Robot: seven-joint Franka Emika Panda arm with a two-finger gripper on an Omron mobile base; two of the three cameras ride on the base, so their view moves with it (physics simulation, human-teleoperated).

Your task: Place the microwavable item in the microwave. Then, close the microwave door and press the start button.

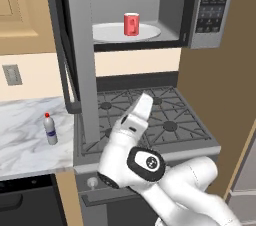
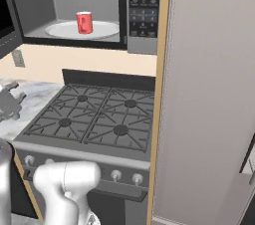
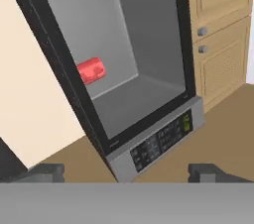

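Red cup [image 1: 131, 24] stands upright on the round turntable plate [image 1: 107, 33] inside the microwave [image 1: 172, 5], whose door [image 1: 75, 45] hangs wide open at left. Left of the gas stove [image 1: 150, 115], a marbled worktop [image 1: 25, 135] carries a small red-capped bottle [image 1: 50, 129]. Hand [image 3: 126, 172] is empty, fingertips spread wide, facing the microwave cavity.

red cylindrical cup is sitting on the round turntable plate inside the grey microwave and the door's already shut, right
Not quite. The red cylindrical cup does stand on the round turntable plate inside the grey stainless-steel microwave, but the black-windowed door is swung open, as the left base view shows.
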